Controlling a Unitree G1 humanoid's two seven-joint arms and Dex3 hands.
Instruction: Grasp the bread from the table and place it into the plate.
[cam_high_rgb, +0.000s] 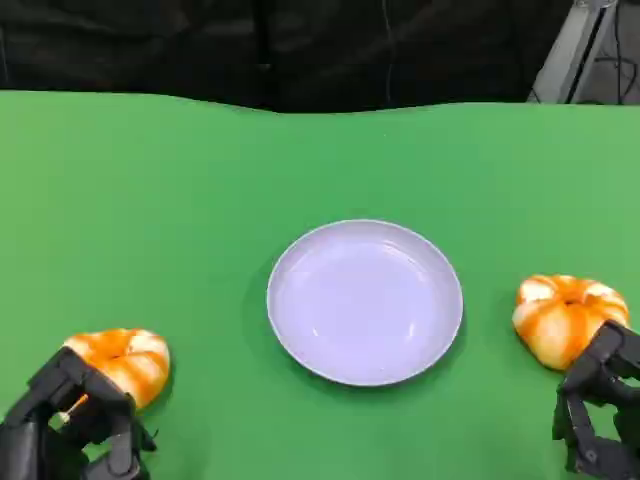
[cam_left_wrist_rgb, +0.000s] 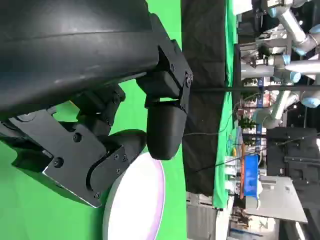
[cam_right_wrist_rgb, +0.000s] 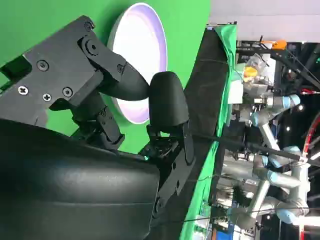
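Now, bread: two orange-and-white buns sit on the green table (cam_high_rgb: 200, 180).
Left bun (cam_high_rgb: 125, 362): lower left of the frame, touching the tips of the left hand (cam_high_rgb: 75, 420), just up and right of it.
Right bun (cam_high_rgb: 565, 315): right edge of the frame, just above the right hand (cam_high_rgb: 600, 410).
Plate (cam_high_rgb: 300, 340): middle of the frame, between the buns, nothing in it.
Left fingers: closed, holding nothing.
Right fingers: closed too, holding nothing.
Nearer hand: both look about as near to their own bun.
Bun shape: round, no long side, so I think any grip angle works.
Way to go: each bun must move toward the middle.
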